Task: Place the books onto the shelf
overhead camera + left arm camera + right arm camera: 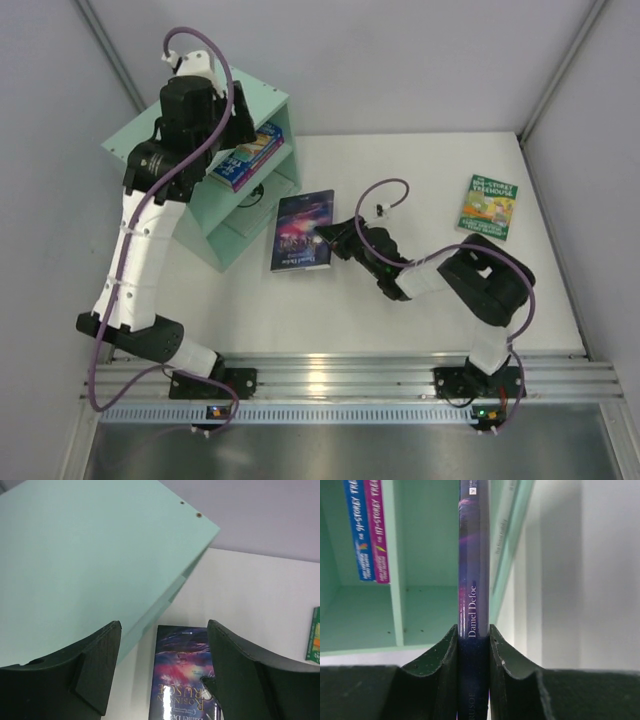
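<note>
shelf [262, 100] at 10 o'clock keeps two books [245, 157] in its far compartment. right jaws grip the galaxy book [300, 230] at table [400, 170] centre. left jaws wide apart, empty. green book [488, 206] at 2 o'clock.

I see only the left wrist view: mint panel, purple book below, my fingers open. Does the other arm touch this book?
Observer: Yes, the right gripper is shut on the spine of the galaxy book.
Operator: Are any books in the shelf already?
Observer: Three: the blue book and the magenta book lie stacked in the upper compartment of the shelf, and a white book lies in the lower one.
Operator: And the fifth?
Observer: The green book lies flat at the far right, untouched.
</note>
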